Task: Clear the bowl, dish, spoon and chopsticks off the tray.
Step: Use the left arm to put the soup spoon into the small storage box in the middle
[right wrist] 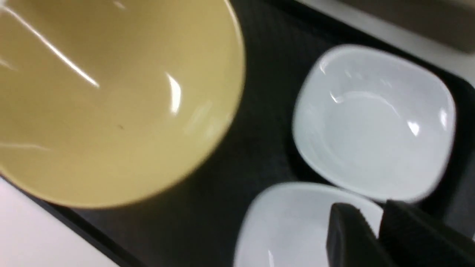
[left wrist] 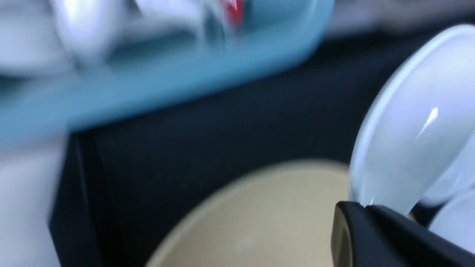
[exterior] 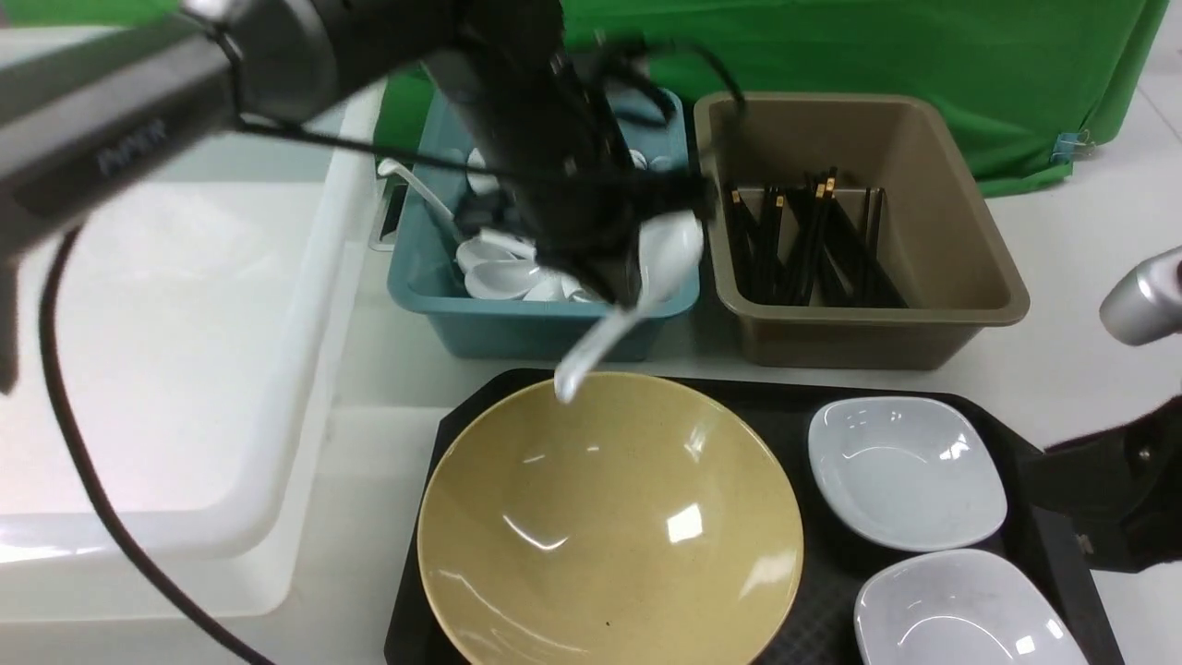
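One glossy white spoon (exterior: 672,247), deep-scooped and stubby-handled, hangs gripped in the left claw (exterior: 628,286) above the mustard-yellow bowl (exterior: 609,526); state of right claw (right wrist: 378,213) unclear.

The bowl (exterior: 609,517) is smooth and glossy, its mustard surface throwing bright highlights. The spoon (exterior: 669,249), the far white dish (exterior: 905,471) and the near white dish (exterior: 960,614) share a hard, shiny white finish (ceramic or melamine, hard to tell). The tray (exterior: 822,628) is matt black plastic with a rough waffle texture. The blue tub (exterior: 517,328) and brown tub (exterior: 933,314) are smooth, dull plastic. The backdrop (exterior: 877,46) is green cloth, and the tabletop (exterior: 1090,212) is smooth and white.
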Controlling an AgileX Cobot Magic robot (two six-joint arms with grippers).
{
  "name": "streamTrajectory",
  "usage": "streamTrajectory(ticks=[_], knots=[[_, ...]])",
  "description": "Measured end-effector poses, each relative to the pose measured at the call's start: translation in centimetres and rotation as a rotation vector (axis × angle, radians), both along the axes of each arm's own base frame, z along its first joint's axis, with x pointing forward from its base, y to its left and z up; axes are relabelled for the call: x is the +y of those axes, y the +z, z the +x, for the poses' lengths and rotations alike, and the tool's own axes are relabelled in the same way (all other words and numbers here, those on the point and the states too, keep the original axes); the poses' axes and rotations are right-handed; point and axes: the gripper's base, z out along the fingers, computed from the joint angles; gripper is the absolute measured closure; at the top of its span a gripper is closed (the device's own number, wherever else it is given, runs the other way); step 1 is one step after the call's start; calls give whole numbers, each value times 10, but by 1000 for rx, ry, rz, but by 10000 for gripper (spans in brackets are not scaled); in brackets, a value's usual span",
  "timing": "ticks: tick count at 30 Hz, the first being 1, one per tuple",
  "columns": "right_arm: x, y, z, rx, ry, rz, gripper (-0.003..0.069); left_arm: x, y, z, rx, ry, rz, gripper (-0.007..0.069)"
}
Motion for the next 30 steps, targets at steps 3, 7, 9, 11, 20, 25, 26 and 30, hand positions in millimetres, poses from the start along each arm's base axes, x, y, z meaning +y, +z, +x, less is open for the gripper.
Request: streamTrajectory(ticks=[3,7,9,11,20,25,26,30], knots=[[8,9,3,-104,67,81,533,16,16,24,-116,69,-57,633],[14,23,10,-276,97,155,533,30,18,52,-234,141,-102,633],[14,27,12,-319,95,166,533,34,16,61,-265,160,-111,633],[13,32,18,-412,76,171,533,41,5,78,-317,199,-126,633],[14,25,34,-435,40,141,532,45,-28,108,-384,248,-148,627],[15,24,35,-428,39,140,532,44,-39,113,-376,248,-138,540],[15,24,35,-426,41,141,532,44,-41,113,-374,248,-136,512],[16,22,35,-409,58,143,532,45,-41,112,-362,241,-114,342]])
